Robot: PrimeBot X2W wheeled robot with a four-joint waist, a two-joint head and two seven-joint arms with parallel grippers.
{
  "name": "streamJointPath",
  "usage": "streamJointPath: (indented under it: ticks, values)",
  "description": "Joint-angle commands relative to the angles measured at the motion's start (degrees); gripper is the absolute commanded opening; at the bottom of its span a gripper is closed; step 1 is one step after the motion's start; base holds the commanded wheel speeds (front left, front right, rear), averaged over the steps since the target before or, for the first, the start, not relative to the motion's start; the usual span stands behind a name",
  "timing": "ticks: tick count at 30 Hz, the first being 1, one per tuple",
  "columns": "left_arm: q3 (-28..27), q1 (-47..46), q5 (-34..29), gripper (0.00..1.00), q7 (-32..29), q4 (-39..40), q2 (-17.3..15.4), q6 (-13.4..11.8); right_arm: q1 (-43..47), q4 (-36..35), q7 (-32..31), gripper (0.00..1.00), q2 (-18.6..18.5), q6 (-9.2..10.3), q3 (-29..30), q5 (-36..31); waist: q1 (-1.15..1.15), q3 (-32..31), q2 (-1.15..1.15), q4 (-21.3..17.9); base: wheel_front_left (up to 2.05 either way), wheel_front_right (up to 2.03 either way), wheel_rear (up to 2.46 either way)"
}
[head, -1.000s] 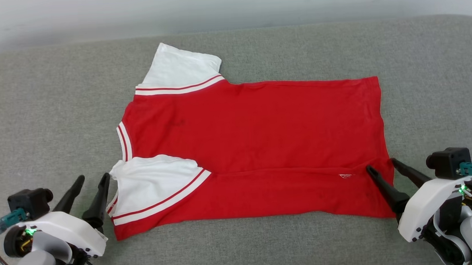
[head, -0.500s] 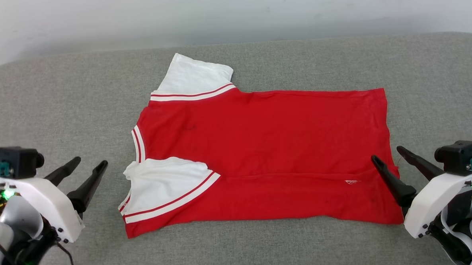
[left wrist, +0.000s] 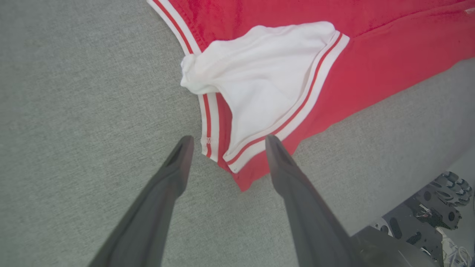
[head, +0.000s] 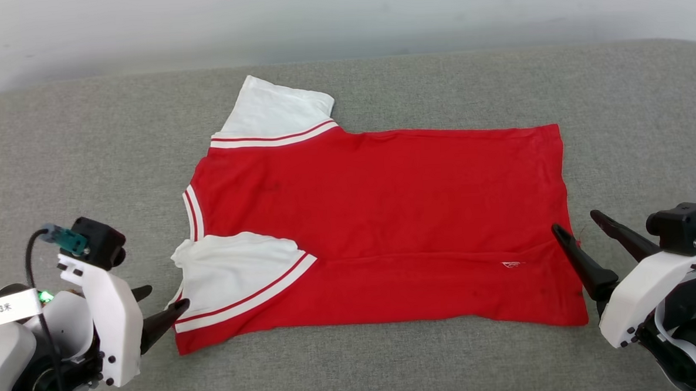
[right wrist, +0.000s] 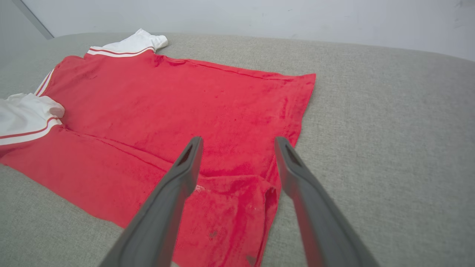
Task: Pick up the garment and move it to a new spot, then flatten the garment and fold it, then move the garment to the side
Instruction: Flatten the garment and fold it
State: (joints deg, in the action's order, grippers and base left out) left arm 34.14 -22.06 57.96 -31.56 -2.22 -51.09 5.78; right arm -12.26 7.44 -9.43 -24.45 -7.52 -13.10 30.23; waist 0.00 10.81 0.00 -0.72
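The garment (head: 384, 211) lies flat on the grey padded surface (head: 88, 160), collar to the left and hem to the right. Its near long edge is folded over, and one white sleeve (head: 239, 265) lies on top at the near left. The other white sleeve (head: 279, 107) sticks out at the back. My left gripper (head: 163, 299) is open and points right at the garment's near-left corner. In the left wrist view the left gripper (left wrist: 228, 139) straddles that striped corner of the garment (left wrist: 259, 74). My right gripper (head: 574, 221) is open over the hem's near-right part. In the right wrist view the right gripper (right wrist: 239, 139) hangs above the garment (right wrist: 167, 111).
A pale wall (head: 340, 19) runs behind the padded surface. The surface's near edge and part of the robot's base (left wrist: 426, 218) show at the lower right of the left wrist view. Bare grey cushion lies on all sides of the garment.
My left gripper has swung down and to the right, from pointing up beside the sleeve to pointing right at the garment's near-left corner. The right gripper has hardly moved. The head camera shifted slightly.
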Motion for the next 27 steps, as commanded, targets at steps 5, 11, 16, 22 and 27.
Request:
streamJointPath:
  ticks: [5,11,16,22,27]
  values:
    - [2.2,-1.9,-1.6,1.0,-2.7,-2.0,0.8,0.0,-0.7,-0.4,-0.1,1.0,0.5,0.06,0.0,-0.4,0.0,0.8,0.0,-1.0,0.0,0.0,0.0]
    - [5.6,-3.2,-3.0,1.0,-4.8,-8.7,2.8,0.7,-1.6,-0.4,0.1,1.0,1.1,0.06,-0.7,-0.8,0.0,2.2,0.0,-2.3,0.0,0.0,0.0]
    - [8.5,-2.9,-3.8,1.0,-6.3,-13.2,3.8,1.0,-2.1,-0.3,0.1,1.0,1.1,0.06,-0.8,-1.1,0.0,3.2,0.0,-3.0,0.0,0.0,0.0]
    - [11.6,-2.6,-3.3,0.22,-6.1,-15.8,6.1,1.4,-2.6,-0.1,0.0,1.0,1.4,0.06,-1.2,-1.2,0.0,3.5,0.0,-3.2,0.0,0.0,0.0]
    - [11.2,-4.0,-1.3,0.0,-3.6,-15.3,6.0,1.5,-3.4,-0.9,-0.8,1.0,0.4,0.06,-1.6,-1.4,0.0,2.5,0.0,-2.7,0.0,0.0,0.0]
